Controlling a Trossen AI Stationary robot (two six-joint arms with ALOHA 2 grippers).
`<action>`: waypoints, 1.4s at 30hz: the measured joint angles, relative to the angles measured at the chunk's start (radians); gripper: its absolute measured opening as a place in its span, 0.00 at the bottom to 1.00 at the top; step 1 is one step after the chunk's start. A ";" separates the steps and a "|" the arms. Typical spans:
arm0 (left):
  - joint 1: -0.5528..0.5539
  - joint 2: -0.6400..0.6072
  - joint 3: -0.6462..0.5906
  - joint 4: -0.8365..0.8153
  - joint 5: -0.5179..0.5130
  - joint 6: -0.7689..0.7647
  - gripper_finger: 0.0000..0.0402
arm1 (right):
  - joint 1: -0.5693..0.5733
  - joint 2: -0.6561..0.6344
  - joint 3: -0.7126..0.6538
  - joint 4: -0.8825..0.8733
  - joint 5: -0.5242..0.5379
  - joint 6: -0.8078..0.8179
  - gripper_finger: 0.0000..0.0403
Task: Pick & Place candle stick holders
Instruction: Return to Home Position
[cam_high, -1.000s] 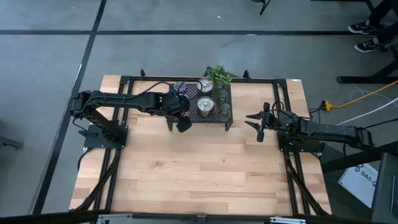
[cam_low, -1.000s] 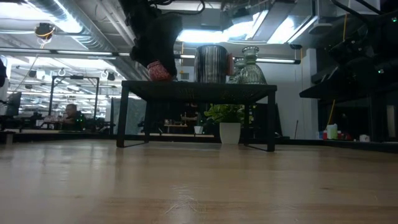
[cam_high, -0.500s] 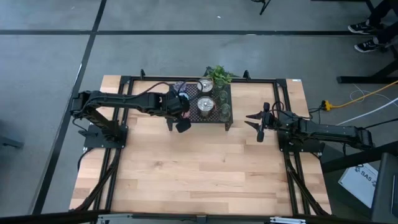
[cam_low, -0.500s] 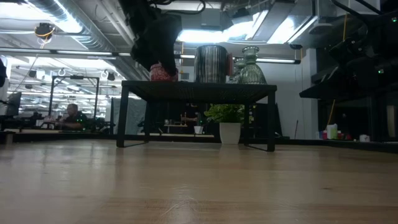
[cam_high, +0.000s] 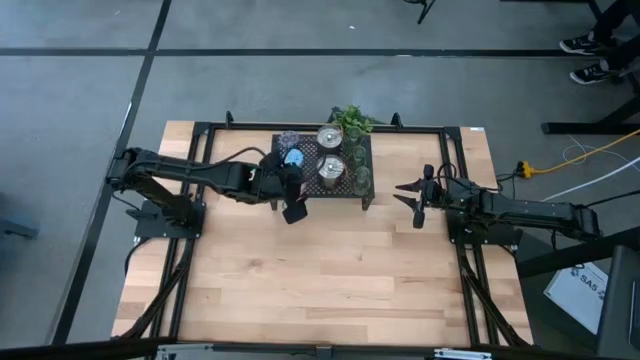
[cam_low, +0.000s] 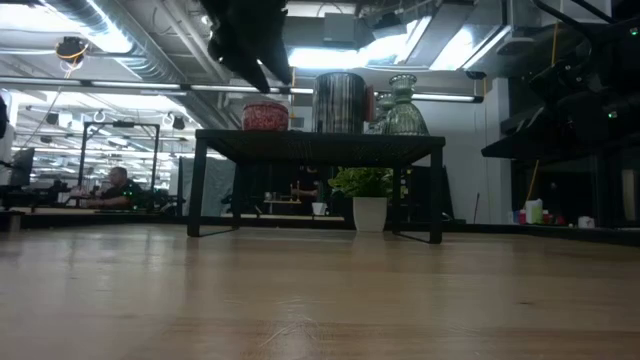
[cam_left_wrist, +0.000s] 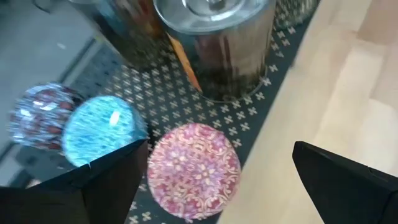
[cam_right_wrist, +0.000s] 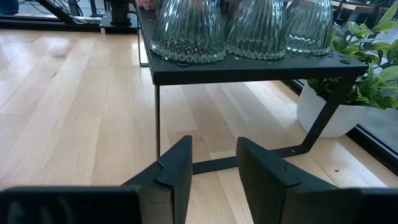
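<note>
A black mesh rack (cam_high: 308, 190) stands at the table's far middle. On it stand a pink holder (cam_left_wrist: 193, 163), a blue one (cam_left_wrist: 99, 130), a purple one (cam_left_wrist: 40, 115), two silver ones (cam_high: 330, 168) and three ribbed glass cups (cam_right_wrist: 188, 28). The pink holder (cam_low: 265, 116) rests by its base near the rack's near left corner. My left gripper (cam_left_wrist: 217, 186) is open and empty, hovering above and just near of the pink holder; it also shows in the low view (cam_low: 250, 40). My right gripper (cam_right_wrist: 214, 168) is open and empty, low over the table right of the rack.
A small green plant (cam_high: 350, 120) in a white pot (cam_right_wrist: 323, 115) stands behind the rack. Bare wooden table (cam_high: 320, 270) stretches from the rack to the near edge. Black frame rails run along the table's sides.
My left gripper has set the pink holder down on the rack's near left part, let go of it, and risen while drawing back toward the table's near edge. The pink holder now stands on the rack.
</note>
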 joint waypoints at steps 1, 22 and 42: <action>-0.013 -0.004 0.000 0.000 -0.029 0.000 1.00 | 0.000 0.000 0.000 0.000 0.000 0.000 0.32; -0.152 -0.029 0.001 0.324 0.400 0.231 1.00 | 0.000 0.000 0.000 0.000 0.000 0.000 0.32; -0.163 -0.027 0.001 0.293 0.538 0.336 1.00 | 0.000 0.000 0.000 0.000 0.000 0.000 0.32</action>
